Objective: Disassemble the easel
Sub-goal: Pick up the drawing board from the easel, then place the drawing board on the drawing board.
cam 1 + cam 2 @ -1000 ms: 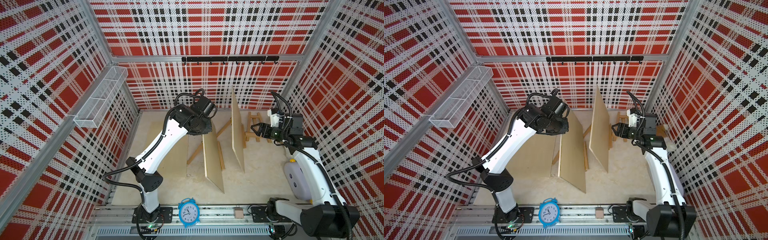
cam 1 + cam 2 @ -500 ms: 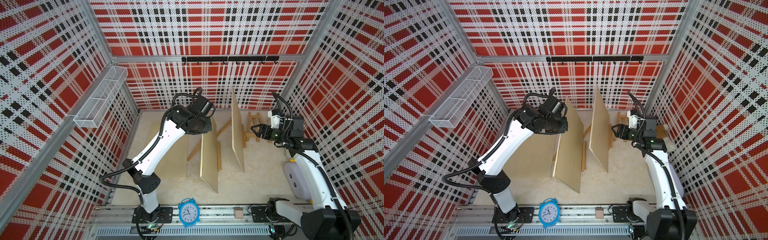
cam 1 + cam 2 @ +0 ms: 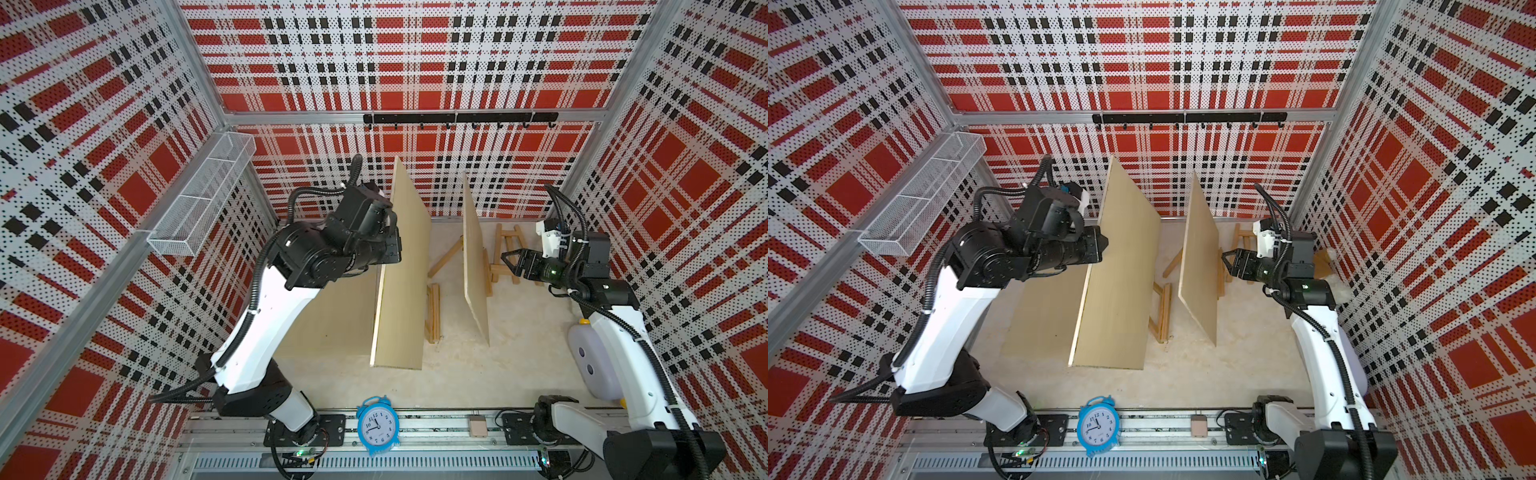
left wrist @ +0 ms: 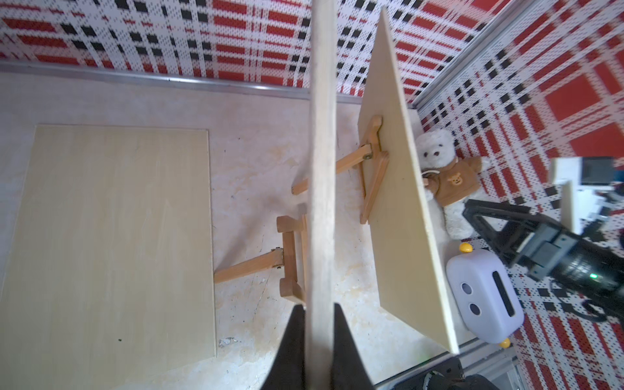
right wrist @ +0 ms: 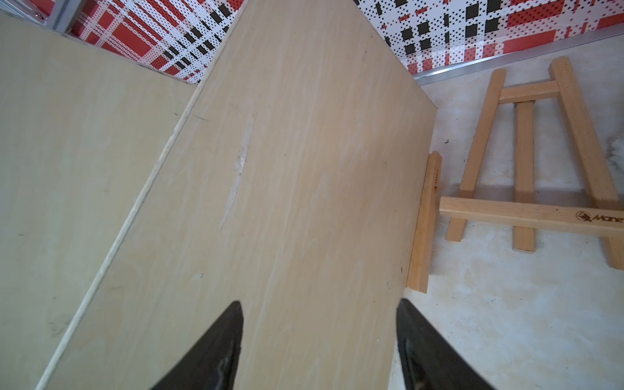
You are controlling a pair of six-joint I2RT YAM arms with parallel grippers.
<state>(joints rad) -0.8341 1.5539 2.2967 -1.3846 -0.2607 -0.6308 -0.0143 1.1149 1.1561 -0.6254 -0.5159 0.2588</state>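
My left gripper is shut on the edge of a pale wooden board and holds it upright and tilted, left of a small easel frame lying on the table. A second board stands propped on another easel. My right gripper is open, close to this board's right face and apart from it. A third easel lies behind it.
A third board lies flat at the left. A teddy bear and a lilac toaster-like box sit by the right wall. A blue alarm clock stands at the front rail. A wire basket hangs on the left wall.
My left arm has carried its board leftward, away from the lying easel, and turned its face more toward the camera. The right gripper has hardly moved.
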